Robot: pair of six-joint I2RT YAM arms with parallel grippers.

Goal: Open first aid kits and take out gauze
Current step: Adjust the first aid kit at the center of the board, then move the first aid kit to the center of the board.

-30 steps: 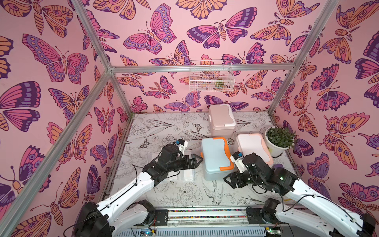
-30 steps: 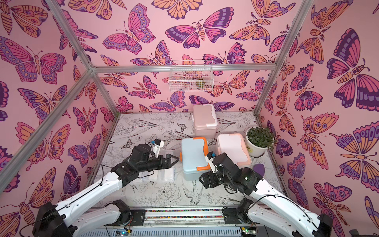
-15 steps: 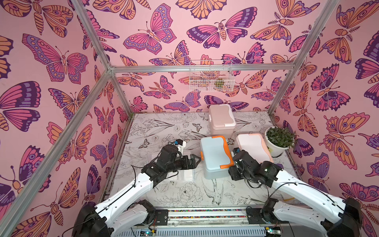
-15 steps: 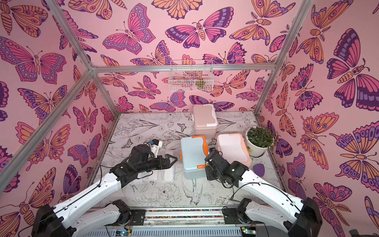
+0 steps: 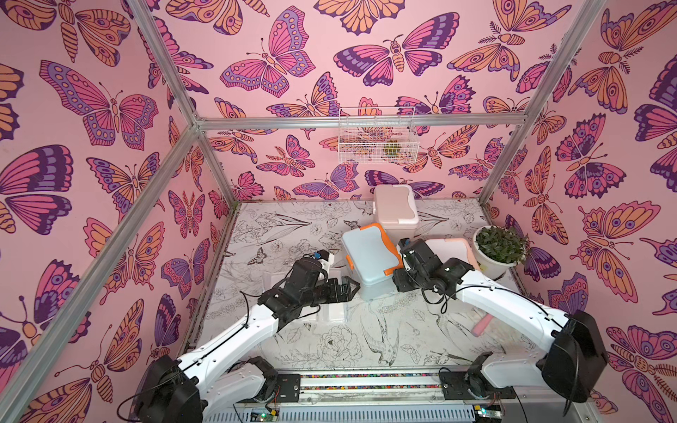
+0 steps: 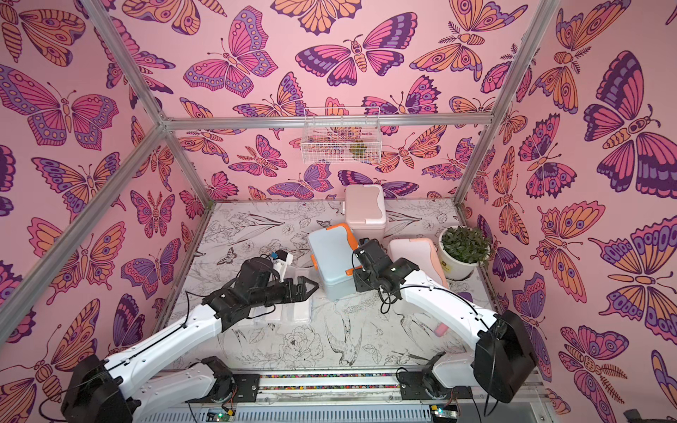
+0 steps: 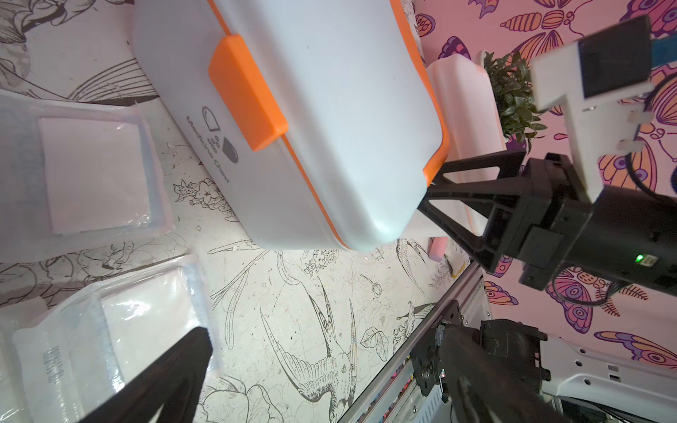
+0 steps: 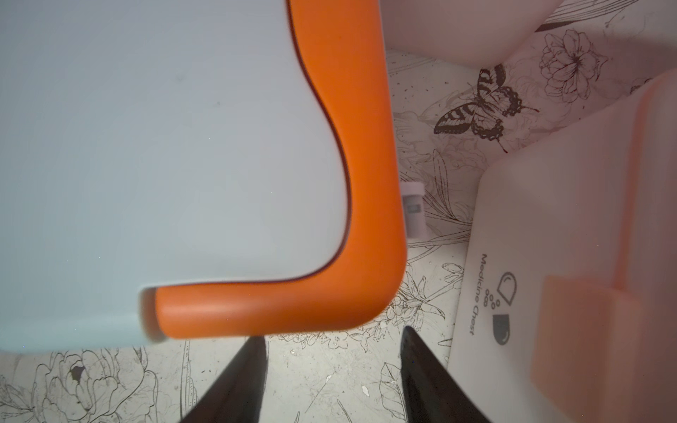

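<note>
The blue-grey first aid kit with orange trim (image 5: 368, 252) (image 6: 331, 252) stands mid-table, lid shut, and is turned at an angle. My right gripper (image 5: 403, 249) (image 7: 432, 190) (image 8: 331, 340) is open at its right side. Its fingertips are by the corner of the orange handle (image 8: 351, 183), with only table between them. My left gripper (image 5: 353, 289) (image 6: 311, 287) (image 7: 322, 351) hangs wide open and empty just left of the kit. It is above gauze packets (image 7: 95, 164) (image 7: 146, 322) (image 6: 296, 311) lying flat on the table. The beige-pink kit (image 5: 395, 205) stands behind. The white kit with peach trim (image 5: 450, 249) (image 8: 549, 238) is to the right.
A potted plant (image 5: 498, 249) stands at the right wall, close behind my right arm. A small white vial (image 8: 414, 212) lies between the kits. A wire basket (image 5: 375, 139) hangs on the back wall. A pink object (image 5: 483, 326) lies front right, under the right arm.
My right gripper has pushed in along the blue-grey kit's right side and its jaws have narrowed. The kit has shifted left and back and turned. The left arm has barely moved.
</note>
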